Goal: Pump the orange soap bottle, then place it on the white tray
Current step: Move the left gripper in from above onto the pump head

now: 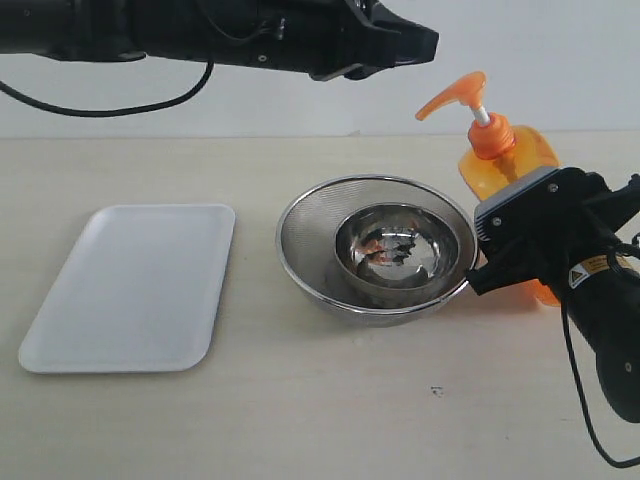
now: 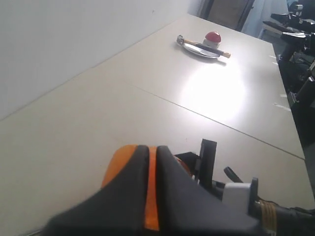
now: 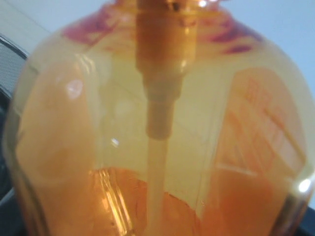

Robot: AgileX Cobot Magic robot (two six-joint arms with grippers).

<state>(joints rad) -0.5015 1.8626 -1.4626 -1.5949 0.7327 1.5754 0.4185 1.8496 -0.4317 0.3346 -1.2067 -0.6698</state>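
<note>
Right claw (image 1: 495,250) at orange soap bottle (image 1: 520,150) (grip hidden, can't tell).
Press off-centre and you'll topple it into the strainer (image 1: 300,215).

The exterior view is bright and even, with soft, faint shadows under the steel strainer (image 1: 310,235), whose metal mirrors the light. In the left wrist view, white glare washes the table (image 2: 211,91) and the left gripper (image 2: 150,150) is a dark blur. In the right wrist view the orange soap bottle (image 3: 157,147) is out of focus, with small glints.
</note>
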